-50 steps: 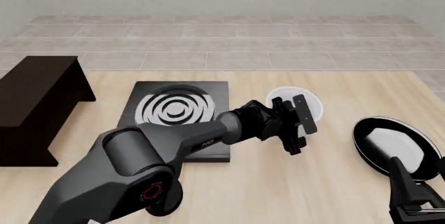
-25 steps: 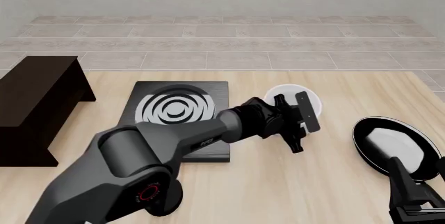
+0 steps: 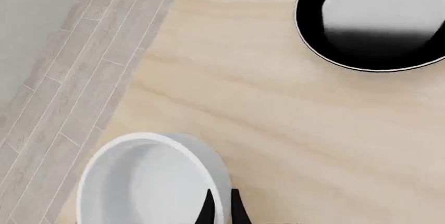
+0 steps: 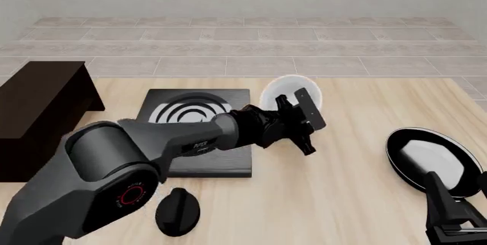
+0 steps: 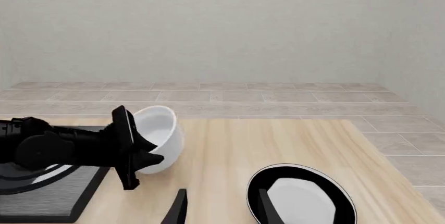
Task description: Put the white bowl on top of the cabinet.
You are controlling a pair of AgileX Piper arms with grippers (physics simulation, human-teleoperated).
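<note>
1. Pale wood tabletop (image 3: 292,130) fills the left wrist view, with grey floor tiles beyond its edge. The white bowl (image 3: 149,182) sits right at the camera, and the two dark fingertips (image 3: 221,208) of my left arm straddle its rim wall, one inside and one outside. The black pan (image 3: 375,21) with its whitish inside lies well apart.

2. From the front, the left gripper (image 4: 300,121) is clamped on the bowl's (image 4: 285,94) rim, and the bowl appears tilted and raised off the wood, just beside the far right corner of the stove plate (image 4: 199,131) with its white rings. The cabinet (image 4: 38,114) stands at the table's left edge, well apart, its flat top bare. A round black knob (image 4: 179,211) lies on the wood near the arm's base. The right gripper (image 4: 455,216) rests low at the right, beside the pan (image 4: 430,159); from here I cannot tell how its jaws stand.

3. The right wrist view shows the bowl (image 5: 158,138) tipped, mouth turned toward the left gripper (image 5: 128,148), seemingly clear of the table. My right gripper's own fingers (image 5: 179,208) stand apart, holding nothing, the pan (image 5: 303,198) just beyond them.

4. I judge the carry is in hand: grasped and lifted, not yet delivered. Next I need to swing left over the stove plate, keeping height above the cabinet top, level the bowl, then set it down.
</note>
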